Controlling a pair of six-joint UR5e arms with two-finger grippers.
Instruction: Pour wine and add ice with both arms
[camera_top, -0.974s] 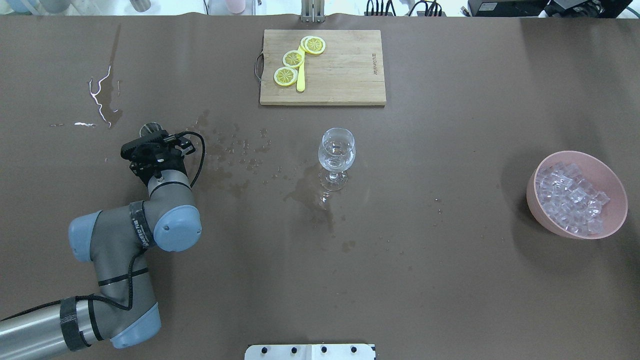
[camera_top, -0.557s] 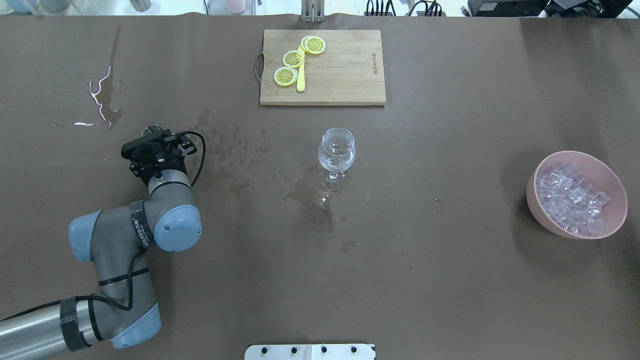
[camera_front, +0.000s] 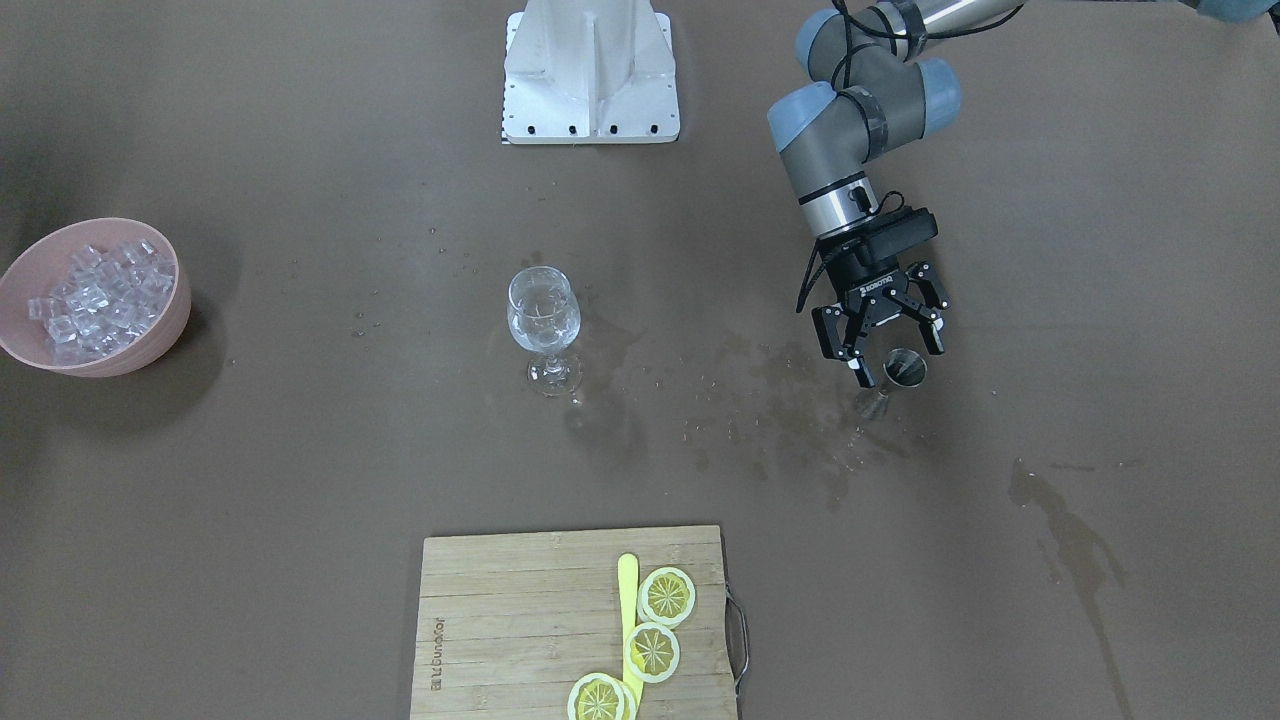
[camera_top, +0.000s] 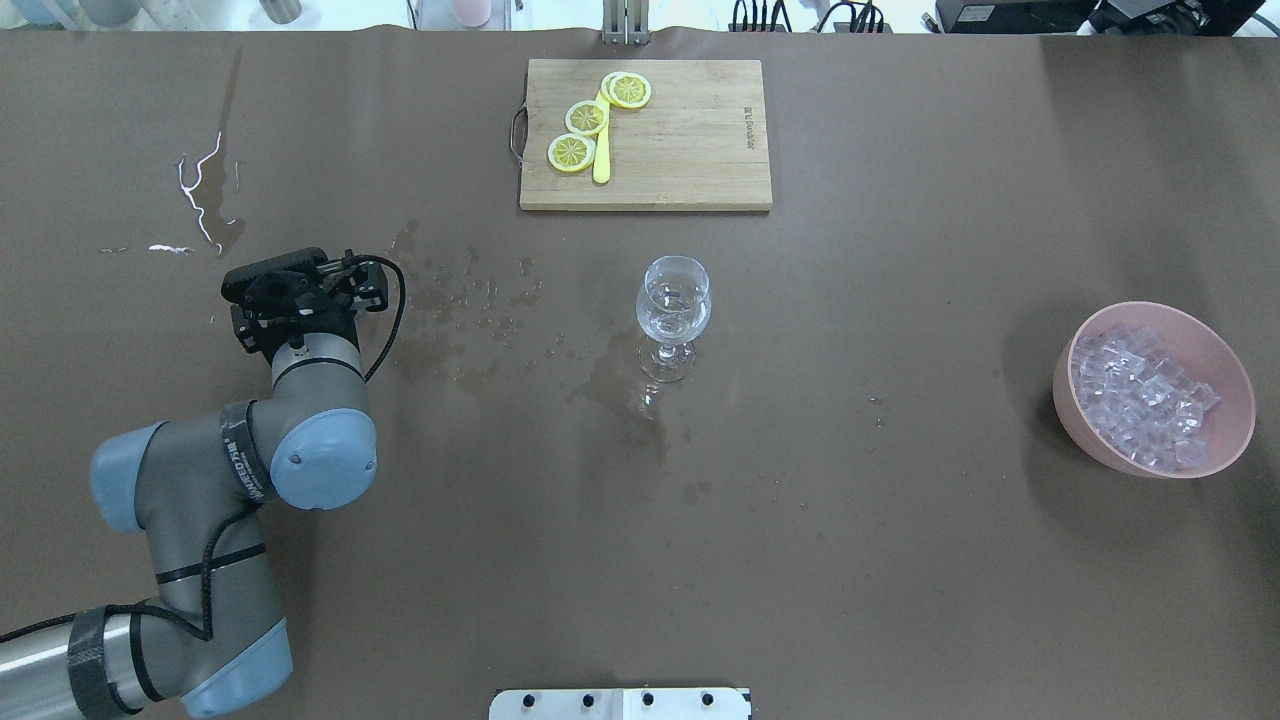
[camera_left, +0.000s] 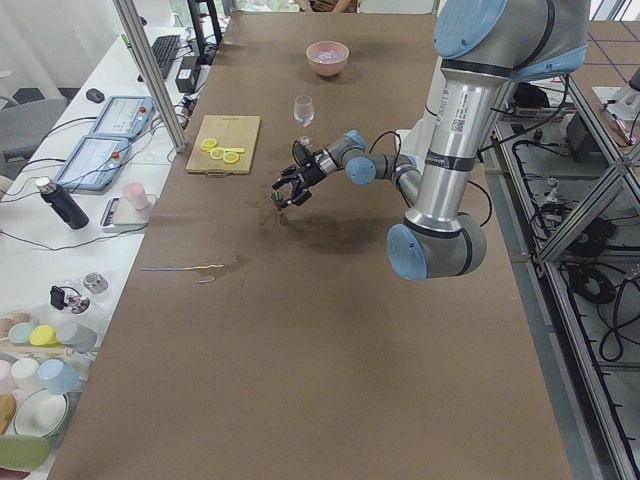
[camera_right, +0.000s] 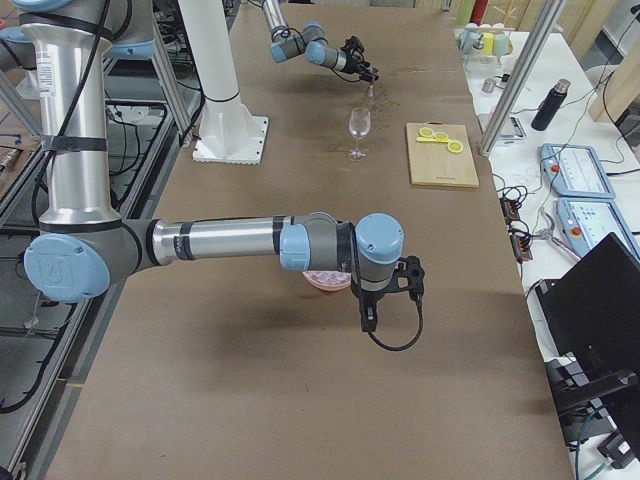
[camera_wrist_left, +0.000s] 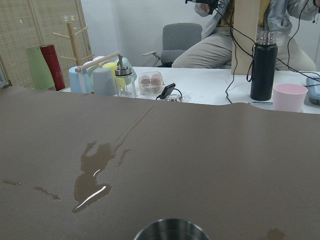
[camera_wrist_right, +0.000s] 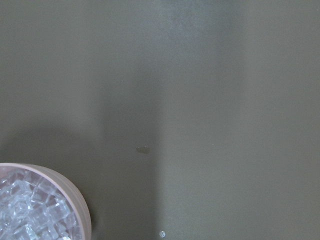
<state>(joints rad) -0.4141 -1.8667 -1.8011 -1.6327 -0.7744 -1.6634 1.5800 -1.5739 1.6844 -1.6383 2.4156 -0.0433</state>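
Note:
The wine glass (camera_front: 543, 312) stands mid-table with a little clear wine in its bowl, also seen from overhead (camera_top: 673, 300). Ice cubes fill a pink bowl (camera_front: 150, 340) at the table's right end (camera_top: 1075, 400). My left gripper (camera_front: 898, 358) points slightly down, open, its fingers straddling a small metal cup (camera_front: 908, 370) that stands on the table. That cup's rim (camera_wrist_left: 171, 230) shows at the bottom of the left wrist view. Overhead, the left wrist (camera_top: 300, 300) hides the cup. My right gripper (camera_right: 370, 312) hangs by the pink bowl (camera_wrist_right: 82, 215); I cannot tell whether it is open or shut.
A wooden cutting board (camera_top: 690, 150) with lemon slices (camera_top: 586, 118) and a yellow knife lies at the far edge. Wet patches (camera_top: 620, 385) spread between cup and glass, another puddle (camera_front: 1065, 530) lies further left. The white pedestal base (camera_front: 590, 90) sits at the robot's side.
The left arm has swung left and slightly forward; its wrist now covers the metal cup, whose top showed beyond it before. Glass and bowl have not moved.

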